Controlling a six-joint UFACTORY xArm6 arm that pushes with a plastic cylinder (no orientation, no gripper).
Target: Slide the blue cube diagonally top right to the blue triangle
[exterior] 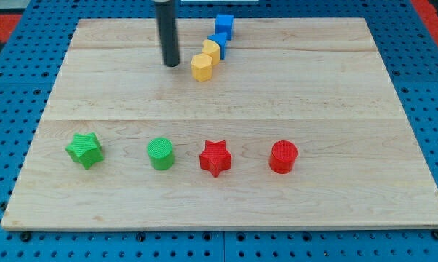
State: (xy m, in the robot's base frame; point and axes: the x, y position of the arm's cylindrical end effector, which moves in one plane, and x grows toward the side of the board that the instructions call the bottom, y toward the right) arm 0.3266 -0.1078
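Two blue blocks stand near the view's top, right of centre. The upper blue block (pixel 224 25) looks boxy. The lower blue block (pixel 219 40) touches it at its lower left and is partly hidden by a yellow block, but I can tell that the upper one is the cube and the lower one the triangle. My tip (pixel 171 64) rests on the board to the left of this cluster. It is about a block's width left of the yellow hexagon (pixel 201 67) and touches no block.
A second yellow block (pixel 212 50) sits between the hexagon and the lower blue block, so the two yellow and two blue blocks form a diagonal chain. Along the view's lower half lie a green star (pixel 84 150), a green cylinder (pixel 161 153), a red star (pixel 214 157) and a red cylinder (pixel 283 156).
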